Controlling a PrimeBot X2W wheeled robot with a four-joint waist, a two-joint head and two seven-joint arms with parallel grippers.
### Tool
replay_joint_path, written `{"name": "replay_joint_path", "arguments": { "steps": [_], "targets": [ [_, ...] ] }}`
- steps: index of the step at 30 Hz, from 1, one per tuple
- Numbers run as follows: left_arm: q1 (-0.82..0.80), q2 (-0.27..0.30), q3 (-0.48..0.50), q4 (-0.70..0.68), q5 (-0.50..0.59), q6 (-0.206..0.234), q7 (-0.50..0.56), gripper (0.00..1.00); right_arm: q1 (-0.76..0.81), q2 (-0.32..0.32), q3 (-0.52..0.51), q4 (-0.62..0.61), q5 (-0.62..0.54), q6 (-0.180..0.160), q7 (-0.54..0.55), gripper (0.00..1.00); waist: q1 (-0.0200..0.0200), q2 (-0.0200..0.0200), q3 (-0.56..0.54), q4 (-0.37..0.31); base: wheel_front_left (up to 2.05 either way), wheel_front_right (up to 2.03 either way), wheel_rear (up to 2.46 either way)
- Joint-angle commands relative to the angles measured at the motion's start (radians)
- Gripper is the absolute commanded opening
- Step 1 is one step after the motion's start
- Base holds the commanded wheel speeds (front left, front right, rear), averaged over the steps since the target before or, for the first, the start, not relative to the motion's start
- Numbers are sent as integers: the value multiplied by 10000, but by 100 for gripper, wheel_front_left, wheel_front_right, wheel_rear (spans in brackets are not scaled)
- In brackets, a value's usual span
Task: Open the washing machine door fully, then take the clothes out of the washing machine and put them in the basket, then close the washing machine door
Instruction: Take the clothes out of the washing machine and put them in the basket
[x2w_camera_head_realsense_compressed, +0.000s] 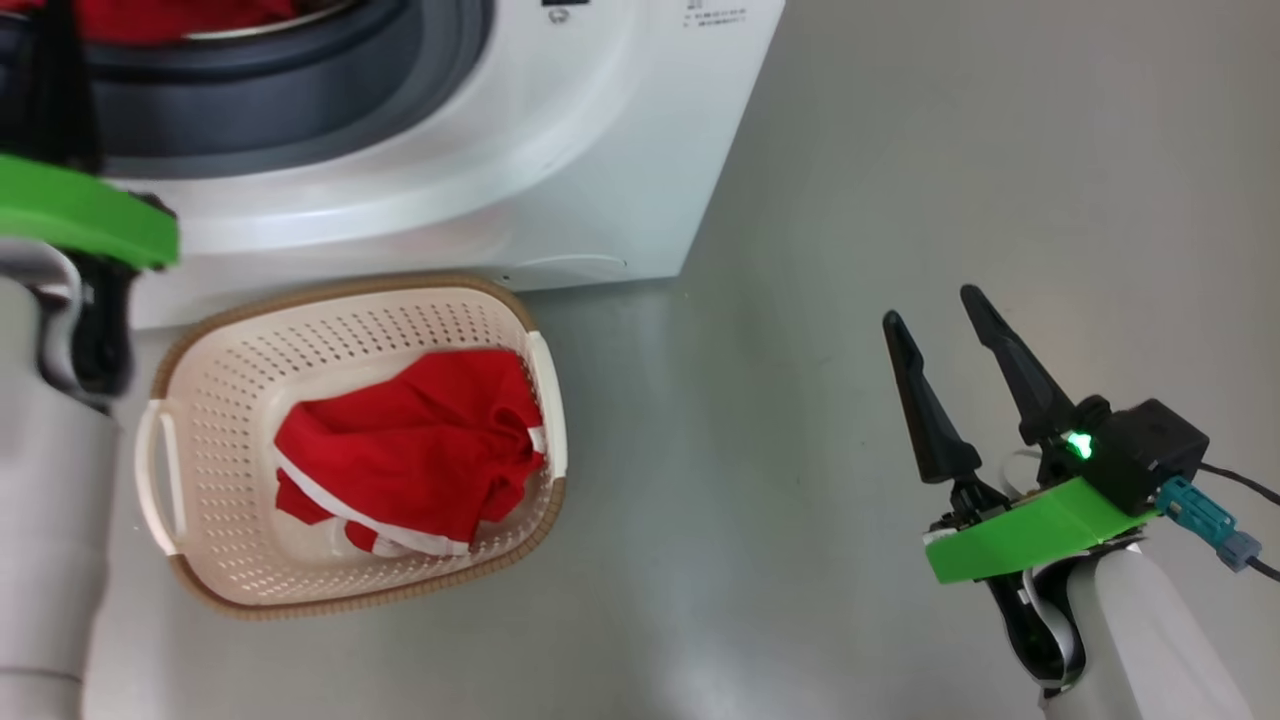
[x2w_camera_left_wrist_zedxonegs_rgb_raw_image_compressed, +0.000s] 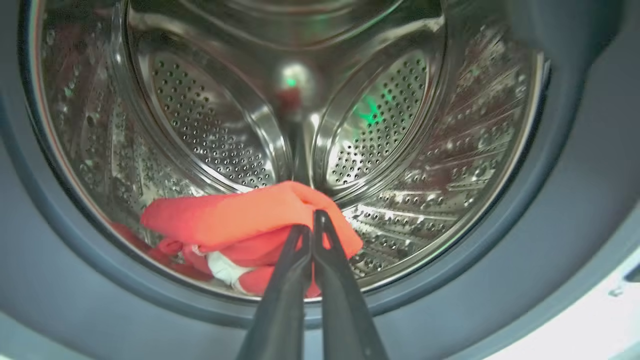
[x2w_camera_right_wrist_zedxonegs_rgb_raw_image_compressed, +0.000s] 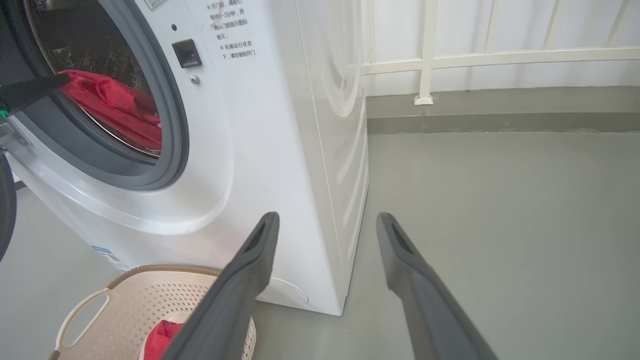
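The washing machine (x2w_camera_head_realsense_compressed: 520, 140) stands with its mouth open. A dark curved sliver at the left edge of the right wrist view may be the door's rim. Inside the steel drum (x2w_camera_left_wrist_zedxonegs_rgb_raw_image_compressed: 210, 115) lie red clothes (x2w_camera_left_wrist_zedxonegs_rgb_raw_image_compressed: 235, 215) with a white patch. My left gripper (x2w_camera_left_wrist_zedxonegs_rgb_raw_image_compressed: 312, 220) is shut on a fold of that fabric, just inside the grey ring (x2w_camera_left_wrist_zedxonegs_rgb_raw_image_compressed: 575, 175). Another red garment (x2w_camera_head_realsense_compressed: 410, 450) with white trim lies in the cream basket (x2w_camera_head_realsense_compressed: 300, 330) on the floor before the machine. My right gripper (x2w_camera_head_realsense_compressed: 930, 308) hovers open and empty over the floor, to the right of the basket.
Grey floor (x2w_camera_head_realsense_compressed: 800, 500) spreads to the right of the machine and basket. A white railing (x2w_camera_right_wrist_zedxonegs_rgb_raw_image_compressed: 450, 60) and a low kerb run along the back. My left forearm (x2w_camera_head_realsense_compressed: 50, 480) stands close beside the basket's left handle.
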Motion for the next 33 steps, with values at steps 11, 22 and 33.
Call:
{"name": "replay_joint_path", "arguments": {
  "steps": [11, 22, 33],
  "targets": [
    [2730, -211, 2085, -4065, 1102, -31, -77, 0, 833, -291, -113, -218, 75, 16, -48, 100, 0, 0, -1084, 621, 0, 0, 0],
    [5031, -624, 2998, -7283, 1635, -31, -77, 0, 1134, -416, -164, -253, 140, 16, -48, 100, 0, 0, -1440, 830, 0, 0, 0],
    [7141, -1309, 3483, -9409, 1873, 97, -78, 0, 1294, -571, -163, -297, 194, 16, -48, 100, 0, 0, -1517, 970, 0, 0, 0]
  ]
}}
